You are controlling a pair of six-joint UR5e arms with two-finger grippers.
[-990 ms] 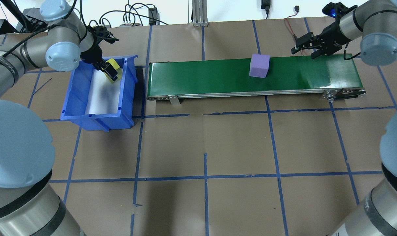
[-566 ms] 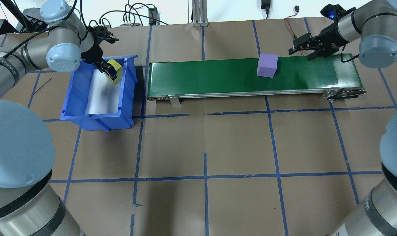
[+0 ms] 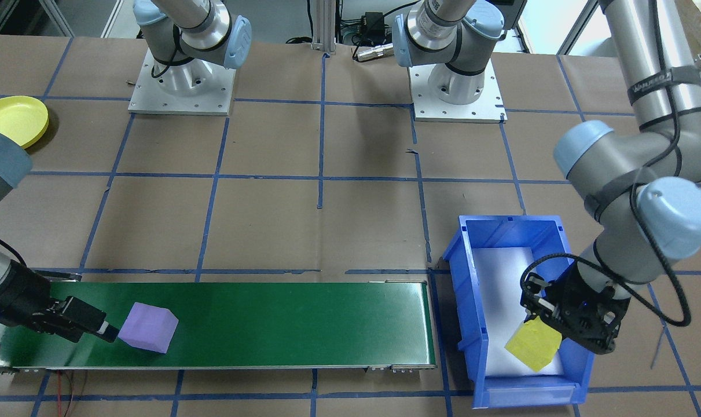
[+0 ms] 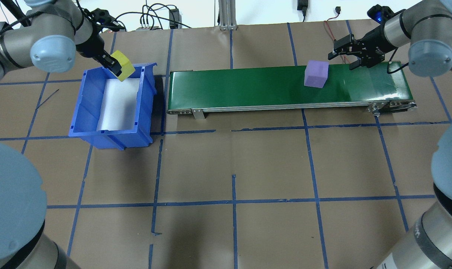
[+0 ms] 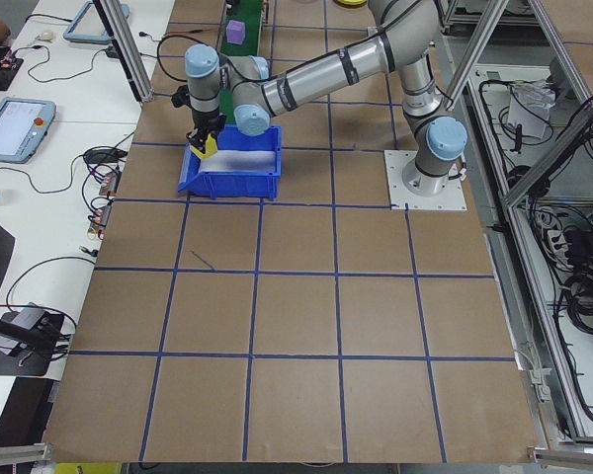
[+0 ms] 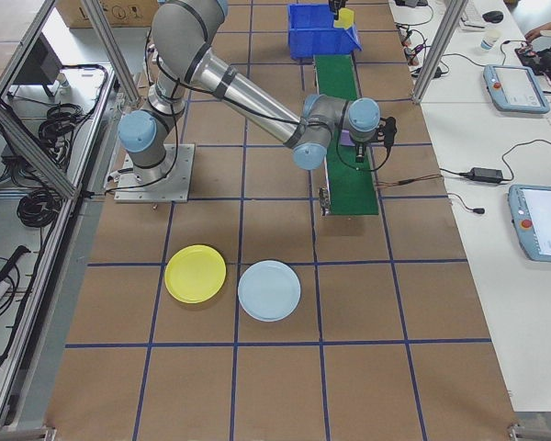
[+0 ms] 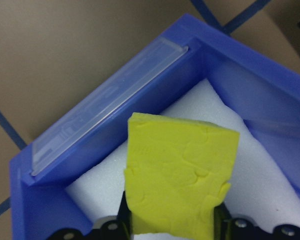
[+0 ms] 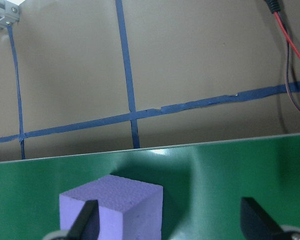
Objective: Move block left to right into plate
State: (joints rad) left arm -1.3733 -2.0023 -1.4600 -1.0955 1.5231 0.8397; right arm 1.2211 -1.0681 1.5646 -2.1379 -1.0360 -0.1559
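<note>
1. Yellow foam block (image 4: pixel 122 65) sits pinched between the jaws of my left gripper (image 4: pixel 115 68), lifted over the far rim of the blue bin (image 4: pixel 84 112); in the left wrist view the block (image 7: pixel 177 177) fills the gap between my jaws, with the bin's white foam liner (image 7: pixel 270 200) below it.
2. Seen from the front-facing camera, that block (image 3: pixel 533 344) hangs tilted, one corner down, above the bin's (image 3: pixel 466 313) inside.
3. My right gripper (image 4: pixel 346 52) hovers with its jaws spread over the right end of the green conveyor belt (image 4: pixel 248 86).
4. A purple foam block (image 4: pixel 316 74) rests on the belt just beside those spread jaws, apart from them; in the right wrist view it (image 8: pixel 111 210) lies low at the left, next to one black fingertip (image 8: pixel 85 225), not centred between the two.
5. Off the belt, the yellow plate (image 6: pixel 196 274) lies on the brown surface (image 4: pixel 233 164) on my right side, next to a light blue plate (image 6: pixel 269 290), well apart from both blocks.
</note>
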